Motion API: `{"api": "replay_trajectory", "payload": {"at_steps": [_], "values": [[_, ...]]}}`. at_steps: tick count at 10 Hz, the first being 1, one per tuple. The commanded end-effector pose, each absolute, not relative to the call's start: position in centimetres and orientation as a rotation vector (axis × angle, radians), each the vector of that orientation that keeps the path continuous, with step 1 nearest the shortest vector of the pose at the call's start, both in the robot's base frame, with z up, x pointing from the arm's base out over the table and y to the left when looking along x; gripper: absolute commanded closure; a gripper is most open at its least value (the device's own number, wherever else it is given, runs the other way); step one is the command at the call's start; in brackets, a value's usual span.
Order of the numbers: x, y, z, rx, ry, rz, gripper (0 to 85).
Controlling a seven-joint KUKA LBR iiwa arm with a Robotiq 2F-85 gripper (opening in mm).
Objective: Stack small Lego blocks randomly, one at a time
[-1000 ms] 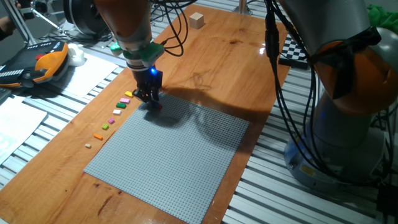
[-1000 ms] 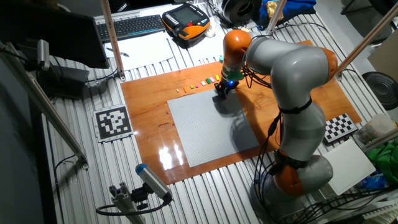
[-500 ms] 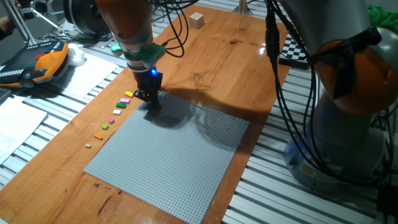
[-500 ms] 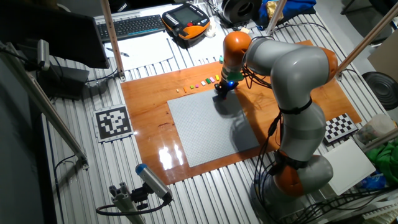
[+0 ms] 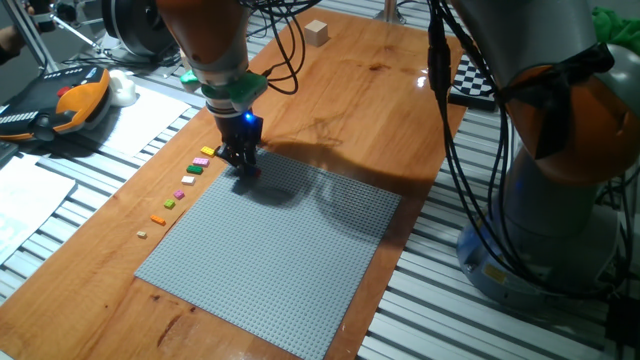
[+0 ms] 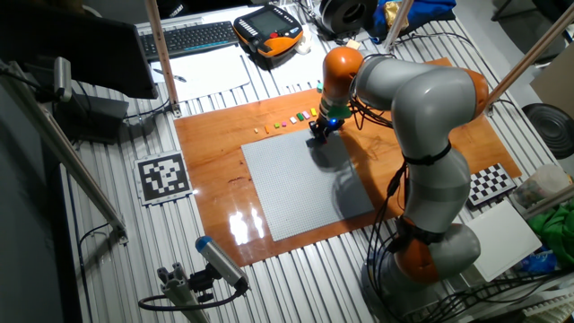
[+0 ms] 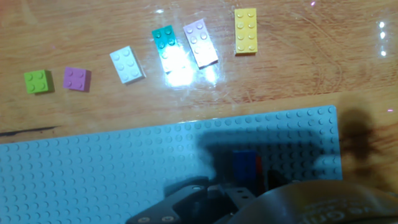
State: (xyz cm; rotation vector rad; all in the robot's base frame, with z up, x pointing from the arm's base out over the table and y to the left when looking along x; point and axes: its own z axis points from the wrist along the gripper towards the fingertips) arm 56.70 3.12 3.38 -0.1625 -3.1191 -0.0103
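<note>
From one fixed view, my gripper (image 5: 243, 164) is down at the far-left corner of the big grey studded baseplate (image 5: 275, 255), a speck of red at its tips. The row of small loose Lego bricks (image 5: 186, 181) lies just beside it on the wooden bench (image 5: 370, 90).

From the other fixed view, I cannot tell how far my gripper (image 6: 318, 135) is open.

In the hand view, a small blue brick (image 7: 245, 163) with red beside it sits on the baseplate (image 7: 93, 171) right ahead of my fingers; a yellow brick (image 7: 245, 31), pink brick (image 7: 200, 42) and white brick (image 7: 127, 65) lie beyond.
</note>
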Motion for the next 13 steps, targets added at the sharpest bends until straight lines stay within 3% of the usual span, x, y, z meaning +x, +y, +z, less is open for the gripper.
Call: {"api": "replay_trajectory", "payload": {"at_steps": [1, 13], "values": [[56.67, 3.20, 3.45, -0.174, -3.120, -0.010, 51.0], [56.24, 2.95, 3.20, -0.155, -3.133, -0.014, 51.0]]}}
